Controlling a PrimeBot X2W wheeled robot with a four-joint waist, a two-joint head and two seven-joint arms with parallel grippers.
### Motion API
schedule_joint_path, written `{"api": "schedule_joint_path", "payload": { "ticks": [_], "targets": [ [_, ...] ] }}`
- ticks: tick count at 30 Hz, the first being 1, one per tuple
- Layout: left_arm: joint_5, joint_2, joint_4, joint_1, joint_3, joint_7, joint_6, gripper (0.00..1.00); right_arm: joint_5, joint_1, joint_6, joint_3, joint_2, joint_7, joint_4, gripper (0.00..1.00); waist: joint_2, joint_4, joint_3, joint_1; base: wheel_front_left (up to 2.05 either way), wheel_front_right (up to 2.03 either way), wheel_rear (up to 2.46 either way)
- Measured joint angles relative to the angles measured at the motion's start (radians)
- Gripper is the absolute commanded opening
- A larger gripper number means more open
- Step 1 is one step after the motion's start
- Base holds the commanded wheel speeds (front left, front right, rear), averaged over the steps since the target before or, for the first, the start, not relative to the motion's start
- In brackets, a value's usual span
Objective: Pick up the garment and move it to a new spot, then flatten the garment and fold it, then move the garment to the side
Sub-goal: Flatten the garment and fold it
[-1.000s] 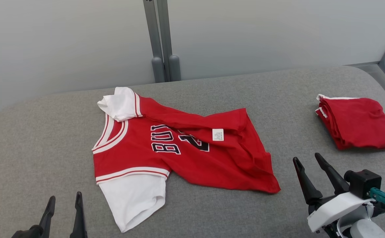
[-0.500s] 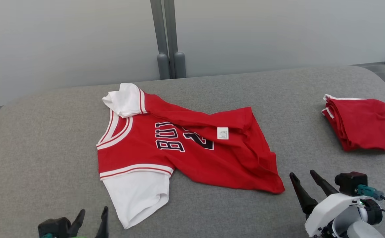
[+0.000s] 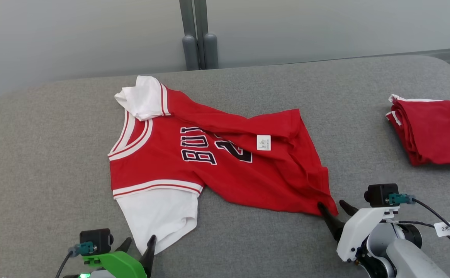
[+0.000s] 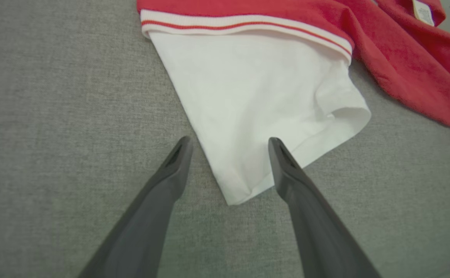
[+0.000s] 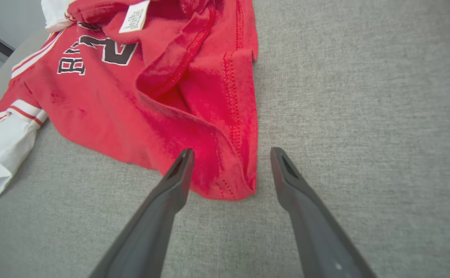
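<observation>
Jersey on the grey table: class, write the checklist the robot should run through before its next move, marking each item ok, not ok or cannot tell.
1. The left tool is open: ok.
2. The right tool is open: ok.
3. The tip of the white sleeve lies between the left tool's fingers: ok.
4. The red hem corner lies between the right tool's fingers: ok.
5. The jersey lies flat: not ok, its far side is folded over with the label showing.
6. The folded red garment lies apart from the jersey: ok.
</observation>
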Motion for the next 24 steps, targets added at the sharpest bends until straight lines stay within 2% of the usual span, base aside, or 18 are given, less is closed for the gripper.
{"api": "schedule_joint_path", "payload": {
  "ticks": [4,12,13,14,15,16,24],
  "targets": [
    [-0.012,-0.017,0.074,-0.038,-0.010,0.012,-0.023,1.00,0.003,-0.019,0.000,-0.006,0.021,0.000,0.039,1.00,0.0000,-0.002,0.029,0.0000,0.00,0.00,0.00],
    [-0.023,-0.023,0.157,-0.089,-0.017,0.038,-0.038,0.99,0.026,-0.063,0.000,0.029,0.048,0.019,0.091,1.00,0.0000,-0.005,0.051,0.0000,0.00,0.00,0.00],
    [-0.040,-0.025,0.160,-0.091,-0.017,0.040,-0.047,0.71,0.033,-0.065,0.000,0.035,0.050,0.019,0.094,0.62,0.0000,-0.005,0.051,0.0000,0.00,0.00,0.00],
    [-0.045,-0.025,0.163,-0.091,-0.017,0.043,-0.052,0.39,0.038,-0.066,0.000,0.041,0.053,0.017,0.097,0.36,0.0000,-0.004,0.050,0.0000,0.00,0.00,0.00],
    [-0.046,-0.025,0.165,-0.093,-0.018,0.044,-0.055,0.06,0.043,-0.067,0.000,0.047,0.053,0.015,0.100,0.03,0.0000,-0.003,0.048,0.0000,0.00,0.00,0.00],
    [-0.047,-0.025,0.166,-0.093,-0.018,0.040,-0.056,0.00,0.047,-0.067,0.000,0.052,0.052,0.008,0.103,0.00,0.0000,-0.002,0.046,0.0000,0.00,0.00,0.00],
    [-0.049,-0.014,0.131,-0.060,-0.014,-0.012,-0.067,0.00,0.100,-0.064,0.000,0.094,0.028,-0.044,0.099,0.00,0.0000,0.000,0.015,0.0000,0.00,0.00,0.00]
  ]
}}
